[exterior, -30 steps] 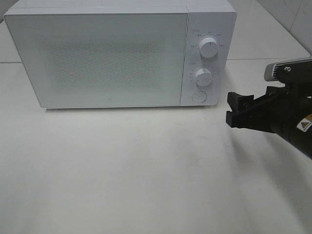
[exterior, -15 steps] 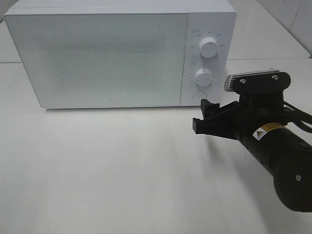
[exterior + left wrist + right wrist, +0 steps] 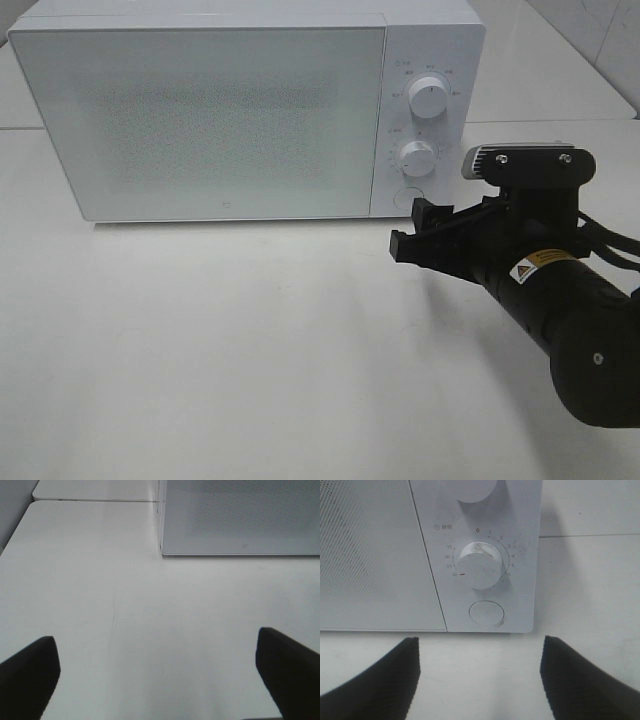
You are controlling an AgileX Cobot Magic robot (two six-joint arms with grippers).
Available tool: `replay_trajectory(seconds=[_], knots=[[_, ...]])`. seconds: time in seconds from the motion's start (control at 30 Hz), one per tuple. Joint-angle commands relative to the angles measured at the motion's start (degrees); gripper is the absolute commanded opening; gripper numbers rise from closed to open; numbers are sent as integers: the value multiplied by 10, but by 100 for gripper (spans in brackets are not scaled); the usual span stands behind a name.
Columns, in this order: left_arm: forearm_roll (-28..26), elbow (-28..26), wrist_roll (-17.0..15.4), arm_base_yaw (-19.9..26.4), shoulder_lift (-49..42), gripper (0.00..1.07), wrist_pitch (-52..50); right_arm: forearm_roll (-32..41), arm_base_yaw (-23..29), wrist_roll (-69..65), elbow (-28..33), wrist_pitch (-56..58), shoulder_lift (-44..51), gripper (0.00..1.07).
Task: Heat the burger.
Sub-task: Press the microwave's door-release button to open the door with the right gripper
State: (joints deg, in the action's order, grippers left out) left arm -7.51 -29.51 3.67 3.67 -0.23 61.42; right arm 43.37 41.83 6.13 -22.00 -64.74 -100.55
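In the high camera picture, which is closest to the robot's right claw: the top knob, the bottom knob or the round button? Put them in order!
From the right gripper:
1. Round button, lowest on the control panel, right by the gripper.
2. Bottom knob, just above the button.
3. Top knob, highest on the panel.

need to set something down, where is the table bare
The white tabletop in front of the closed white box microwave is bare, left of the right arm's black fingers. Crowded only before the round button, where those fingers hover.
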Motion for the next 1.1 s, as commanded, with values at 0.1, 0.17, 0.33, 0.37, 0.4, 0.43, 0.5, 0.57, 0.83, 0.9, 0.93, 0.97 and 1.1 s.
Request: replay_trajectory(seconds=[0.1,0.17,0.33,0.37,0.4,0.43,0.5,0.57,0.83,0.9,0.93,0.97,1.1], knots=[[-3,-1,-3,1,-7,100,1,-2,4,-116,-3,-3,-1,59],[-3,-1,-3,1,-7,100,1,-2,4,-206,-3,-3,-1,53],[-3,-1,-3,1,-7,100,1,-2,4,-372,-3,-2,-1,42],[-3,-1,-3,1,-7,100,1,-2,4,-372,-3,-2,-1,42],[-3,-1,-3,1,-7,100,1,-3,4,-439,-3,-1,-1,38],[-3,-1,-3,1,-7,100,1,-3,4,-464,-3,1,-1,36],[-3,-1,-3,1,-7,100,1,-3,4,-527,-3,2,-1,34],[-3,-1,-3,1,-7,100,1,-4,4,-552,-3,2,-1,30],[-3,-1,-3,1,-7,100,1,-8,4,-784,-3,2,-1,12],[-3,-1,-3,1,-7,100,1,-8,4,-793,-3,2,-1,10],[-3,-1,-3,1,-7,100,1,-8,4,-810,-3,2,-1,5],[-3,-1,-3,1,-7,100,1,-8,4,-810,-3,2,-1,5],[-3,-1,-3,1,-7,100,1,-7,4,-820,-3,2,-1,0]])
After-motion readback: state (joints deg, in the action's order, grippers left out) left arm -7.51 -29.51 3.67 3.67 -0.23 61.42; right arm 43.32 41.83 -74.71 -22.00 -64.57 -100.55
